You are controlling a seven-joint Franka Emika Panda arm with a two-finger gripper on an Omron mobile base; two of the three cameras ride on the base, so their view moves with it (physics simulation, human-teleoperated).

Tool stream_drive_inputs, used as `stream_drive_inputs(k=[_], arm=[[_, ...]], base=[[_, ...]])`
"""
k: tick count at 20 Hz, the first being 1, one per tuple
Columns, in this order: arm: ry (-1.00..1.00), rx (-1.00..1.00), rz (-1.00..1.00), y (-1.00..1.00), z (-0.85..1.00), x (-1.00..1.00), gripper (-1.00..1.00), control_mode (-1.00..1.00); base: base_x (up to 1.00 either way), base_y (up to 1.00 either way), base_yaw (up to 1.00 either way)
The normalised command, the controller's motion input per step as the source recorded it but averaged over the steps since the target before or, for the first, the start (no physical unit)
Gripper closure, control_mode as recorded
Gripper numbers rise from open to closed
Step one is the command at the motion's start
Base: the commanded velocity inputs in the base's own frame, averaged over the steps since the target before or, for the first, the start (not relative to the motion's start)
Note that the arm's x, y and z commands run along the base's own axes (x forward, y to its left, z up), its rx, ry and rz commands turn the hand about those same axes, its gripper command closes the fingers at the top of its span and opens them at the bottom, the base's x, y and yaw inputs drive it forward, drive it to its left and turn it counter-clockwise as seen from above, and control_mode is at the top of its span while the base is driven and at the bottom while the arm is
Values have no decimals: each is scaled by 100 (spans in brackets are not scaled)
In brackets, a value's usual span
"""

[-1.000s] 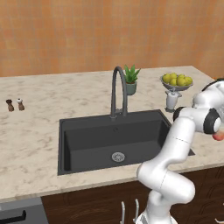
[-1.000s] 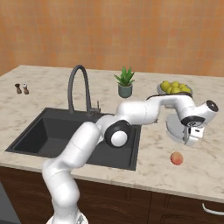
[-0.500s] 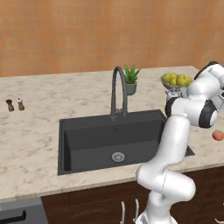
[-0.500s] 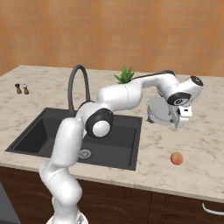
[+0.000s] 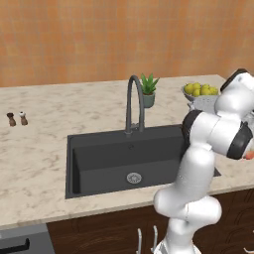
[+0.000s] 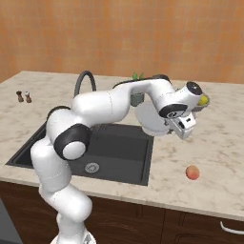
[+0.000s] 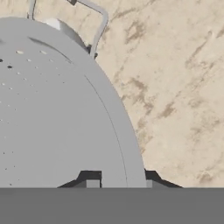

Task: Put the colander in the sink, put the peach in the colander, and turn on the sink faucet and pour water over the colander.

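Hand view: pincer (image 7: 118, 183) clamps colander (image 7: 52, 109) rim; no writing legible.

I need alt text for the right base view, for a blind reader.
The white arm's gripper is shut on the colander, holding it above the beige counter right of the dark sink. A peach lies nearer the front edge.
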Motion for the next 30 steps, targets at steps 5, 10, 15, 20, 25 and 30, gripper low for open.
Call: stream_drive_inputs(k=[5, 10, 15, 20, 25, 30], arm=[[-28, -22, 33, 90, 7, -87, 100, -100], [-12, -4, 19, 52, 0, -95, 100, -100], [9, 0, 2, 61, 0, -9, 100, -100], [22, 6, 0, 20, -12, -6, 100, -100], [47, 12, 0, 2, -14, 13, 100, -100], [27, 12, 0, 6, -23, 38, 100, -100]], base=[[0, 0, 0], [0, 0, 0], [0, 0, 0], [0, 0, 0], [0, 0, 0], [0, 0, 0]])
